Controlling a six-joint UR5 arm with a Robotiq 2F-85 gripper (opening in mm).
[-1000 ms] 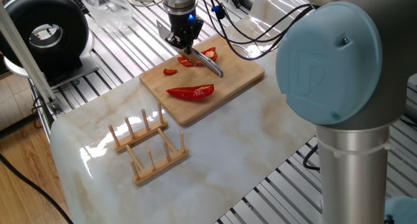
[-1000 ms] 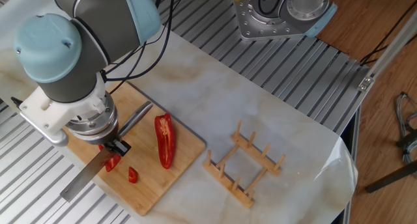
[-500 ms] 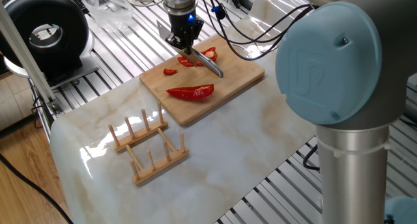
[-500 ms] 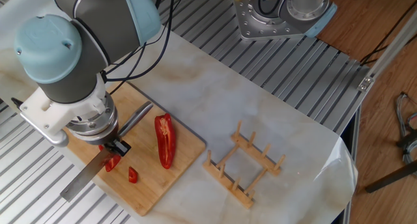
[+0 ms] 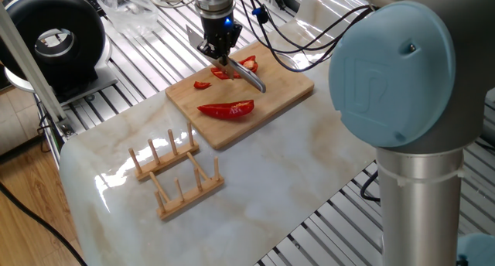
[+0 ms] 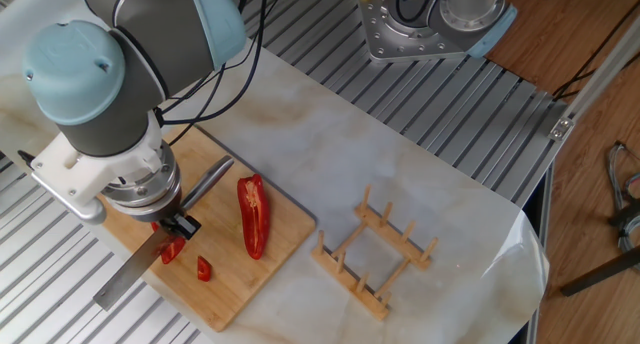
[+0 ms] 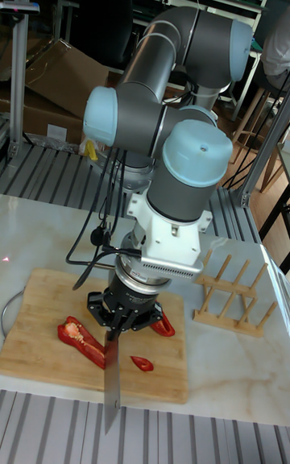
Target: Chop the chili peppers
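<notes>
Knife (image 7: pixel 111 383) comes nearest in the tall fixed view, its blade hanging point-down past the front edge of the board (image 7: pixel 32 335), low in the frame. The gripper (image 7: pixel 121 315) grasps it by the handle, fingers closed on it, directly over the board. Compared with half a second and a second ago, nothing visible has changed: arm, knife and peppers sit where they were in both fixed views.

One board lies on the marble table (image 5: pixel 263 181), at upper centre of one fixed view (image 5: pixel 282 92) and at lower left of the other (image 6: pixel 290 234). One knife (image 5: pixel 246 75) is there, its handle showing grey beside the gripper (image 5: pixel 220 53) and its blade (image 6: pixel 130 274) reaching off the board's edge in the other fixed view.

Peppers: one long half (image 5: pixel 226 109) lies whole on the board, apart from the blade, pointing toward the frame's bottom in the other fixed view (image 6: pixel 252 216). A second half (image 5: pixel 246 64) lies by the gripper, partly hidden by it. One small cut bit (image 5: pixel 202 85) lies alone right of the blade, seen also at (image 6: pixel 204 269). Further red bits under the gripper cannot be counted.

One wooden rack (image 5: pixel 174 173) with upright pegs stands on the table, close beside the board, toward the lower left of one fixed view. Farthest back, at upper left, sits one black round device (image 5: pixel 54 38).
</notes>
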